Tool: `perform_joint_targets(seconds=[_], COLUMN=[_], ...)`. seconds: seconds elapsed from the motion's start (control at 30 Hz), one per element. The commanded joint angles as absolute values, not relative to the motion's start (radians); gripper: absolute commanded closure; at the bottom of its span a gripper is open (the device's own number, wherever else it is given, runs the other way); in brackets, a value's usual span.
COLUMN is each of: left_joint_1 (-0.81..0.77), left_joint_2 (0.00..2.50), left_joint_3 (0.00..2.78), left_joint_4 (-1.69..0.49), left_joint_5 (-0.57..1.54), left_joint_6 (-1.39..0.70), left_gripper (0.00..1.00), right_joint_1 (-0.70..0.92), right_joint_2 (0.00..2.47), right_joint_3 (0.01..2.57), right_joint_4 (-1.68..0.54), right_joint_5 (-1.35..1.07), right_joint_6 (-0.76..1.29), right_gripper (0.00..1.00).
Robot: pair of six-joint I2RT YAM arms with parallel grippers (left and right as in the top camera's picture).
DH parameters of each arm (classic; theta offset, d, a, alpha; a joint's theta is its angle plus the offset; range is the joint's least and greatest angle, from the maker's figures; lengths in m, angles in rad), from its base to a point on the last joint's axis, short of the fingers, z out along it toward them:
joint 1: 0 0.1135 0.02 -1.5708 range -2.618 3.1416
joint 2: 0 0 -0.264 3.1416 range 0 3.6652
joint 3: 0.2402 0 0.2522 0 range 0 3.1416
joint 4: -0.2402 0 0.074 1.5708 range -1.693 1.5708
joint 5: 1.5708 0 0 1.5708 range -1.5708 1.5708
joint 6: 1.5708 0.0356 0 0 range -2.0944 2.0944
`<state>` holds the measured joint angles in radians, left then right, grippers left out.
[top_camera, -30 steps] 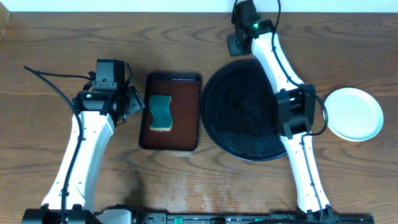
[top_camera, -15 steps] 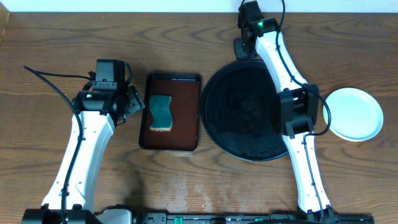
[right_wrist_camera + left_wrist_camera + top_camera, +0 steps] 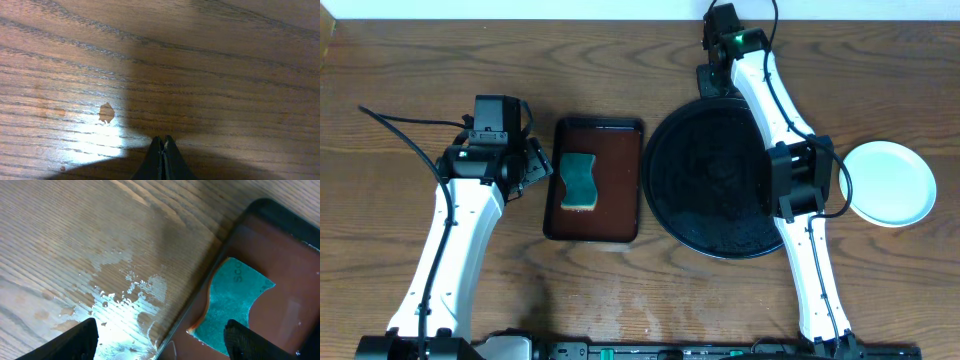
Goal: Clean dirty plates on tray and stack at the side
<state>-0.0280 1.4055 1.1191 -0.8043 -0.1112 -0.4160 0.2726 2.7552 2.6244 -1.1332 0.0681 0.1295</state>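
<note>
Overhead, task's thing: the pale glossy round plates lie on the brown wood-grain tabletop at 3 o'clock of the large round black tray, just beside its rim. From above they read as a single disc, so how many are stacked cannot be told. No plate shows on the tray.
Overhead, right gripper: it sits at the tray's 12 o'clock edge. Its arm lies across the tray's right half, with the elbow near the plates.
Overhead, risk: if this arm pulls back, the elbow or its cable could swing toward 3 o'clock and knock the plates. The arm could also catch the tray rim and shift the tray.
Overhead, left gripper: it is at 9 o'clock of the small rectangular dark-brown tray, which holds a teal-and-yellow sponge.
Left wrist, fingers: they are released wide and grasp nothing. They straddle the brown tray's rim, with the sponge toward 3 o'clock and a shiny wet patch on the wood toward 9 o'clock.
Left wrist, risk: a straight descent would likely put one finger on the rim and tip the brown tray. The wet wood could also let that tray slide.
Right wrist, fingers: they are clenched together and empty over bare wood, with a small dark spot at 10 o'clock.
Right wrist, risk: the closed tips look low, so a sideways move could scrape the tabletop.
</note>
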Motion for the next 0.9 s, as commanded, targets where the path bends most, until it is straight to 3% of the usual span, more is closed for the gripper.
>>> perform_joint_targets(seconds=[0.0, 0.87], left_joint_1=[-0.025, -0.025], left_joint_2=[1.413, 1.413], left_joint_3=[1.134, 1.134], left_joint_4=[-0.806, -0.806], left_joint_5=[-0.117, -0.117], left_joint_6=[-0.414, -0.414], left_gripper=[0.19, 0.19], right_joint_1=[0.277, 0.269], right_joint_2=[2.734, 2.667], right_joint_3=[2.635, 2.637], right_joint_4=[-1.158, -1.182], right_joint_5=[0.070, 0.044], right_joint_6=[0.142, 0.161], right_gripper=[0.99, 0.99])
